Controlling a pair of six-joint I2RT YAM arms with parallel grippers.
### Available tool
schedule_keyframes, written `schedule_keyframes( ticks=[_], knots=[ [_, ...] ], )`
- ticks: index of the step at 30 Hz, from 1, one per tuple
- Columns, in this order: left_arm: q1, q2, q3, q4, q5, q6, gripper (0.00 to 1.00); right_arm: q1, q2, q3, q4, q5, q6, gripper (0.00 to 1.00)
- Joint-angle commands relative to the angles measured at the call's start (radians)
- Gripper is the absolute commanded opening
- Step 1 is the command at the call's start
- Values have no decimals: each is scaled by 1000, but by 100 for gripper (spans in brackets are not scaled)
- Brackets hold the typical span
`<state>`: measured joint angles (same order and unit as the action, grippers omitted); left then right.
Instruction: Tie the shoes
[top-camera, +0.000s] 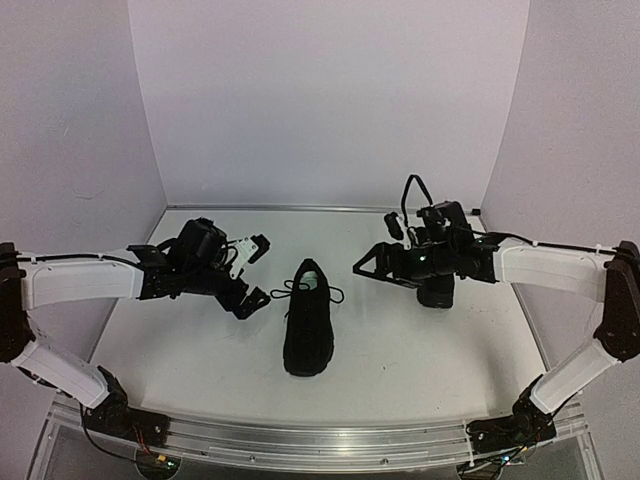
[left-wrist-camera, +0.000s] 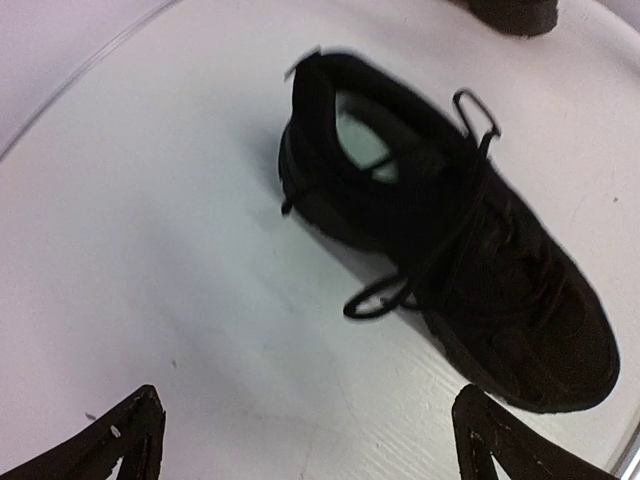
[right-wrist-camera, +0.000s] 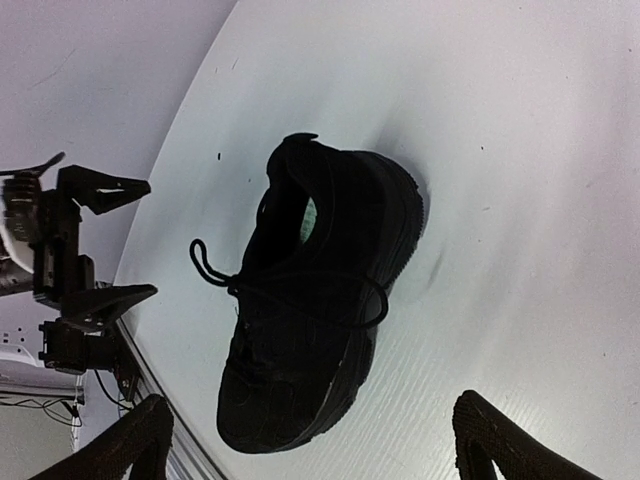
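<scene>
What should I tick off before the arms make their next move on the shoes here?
1. Left gripper fingers apart, holding nothing: ok.
2. Right gripper fingers apart, holding nothing: ok.
3. Centre shoe upright on its sole, neither gripper touching it: ok.
4. Bow on the centre shoe has a loop lying out to each side: ok. Tightness of the knot: cannot tell.
5. Second shoe laces, mostly hidden under the right arm: cannot tell.
</scene>
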<state>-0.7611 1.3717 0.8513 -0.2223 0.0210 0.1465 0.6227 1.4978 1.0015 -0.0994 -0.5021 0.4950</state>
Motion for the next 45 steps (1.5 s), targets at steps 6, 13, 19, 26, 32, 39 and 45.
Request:
schedule_keyframes(
  ticks=[6, 13, 19, 26, 32, 39, 45],
  knots=[
    [-155, 189, 89, -278, -186, -146, 100, -33, -138, -75, -73, 40, 72, 98],
    [-320, 343, 170, -186, -201, -186, 100, -35, -269, -159, -75, 72, 161, 98],
    [-402, 522, 354, 149, -219, -174, 100, -37, -419, -198, -150, 126, 193, 98],
    [-416, 699, 710, 168, -167, -54, 100, -37, -506, -254, -282, 227, 177, 98],
    [-307, 459, 622, 121, -36, -94, 100, -37, -482, -389, -189, 171, 228, 88],
    [-98, 417, 598, 69, -81, -130, 99, -37, -241, -365, -67, 189, 187, 67],
    [-12, 491, 639, 60, -95, -110, 99, -37, 34, -248, -4, 253, 132, 51]
  ],
)
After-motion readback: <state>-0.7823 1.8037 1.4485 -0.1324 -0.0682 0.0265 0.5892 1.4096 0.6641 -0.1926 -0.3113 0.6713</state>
